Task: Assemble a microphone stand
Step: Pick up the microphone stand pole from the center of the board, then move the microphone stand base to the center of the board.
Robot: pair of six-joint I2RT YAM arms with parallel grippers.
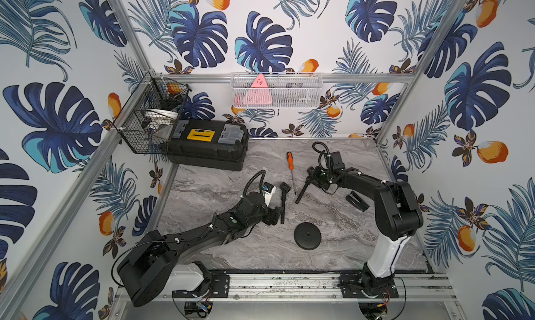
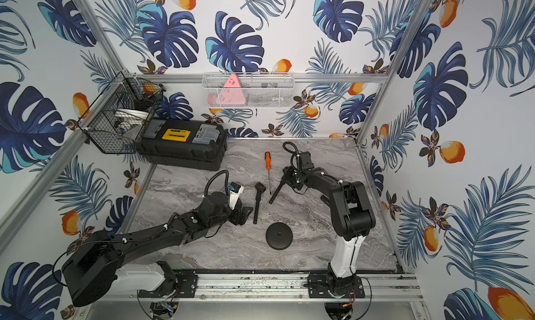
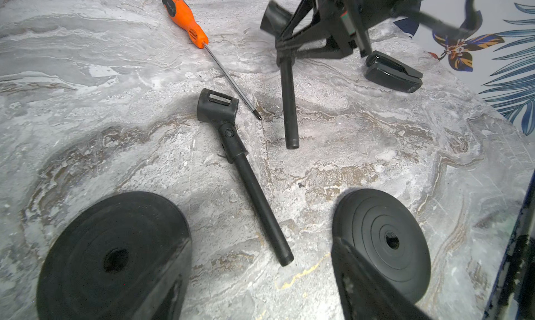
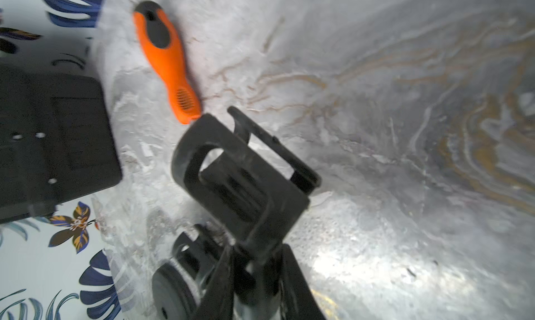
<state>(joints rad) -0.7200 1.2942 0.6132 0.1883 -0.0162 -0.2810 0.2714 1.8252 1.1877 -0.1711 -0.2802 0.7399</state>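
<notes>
I judge the round base (image 1: 307,236), flat on the marble table (image 1: 350,246) between my arms, to be the heavy, stiff piece, best left down as the anchor. My right gripper (image 1: 310,180) is pinched on the clip rod (image 1: 301,192) just under its clip; it's a light, rigid, slick tube that could swivel in a grip so near one end. My left gripper (image 1: 274,215) gapes wide and empty beside the second rod (image 1: 283,207).

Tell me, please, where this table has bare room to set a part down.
Bare marble: the front strip between the round base and the rail, and the patch between the toolbox and the left arm. Crowded: the middle, with the screwdriver, loose pole and held pole.
</notes>
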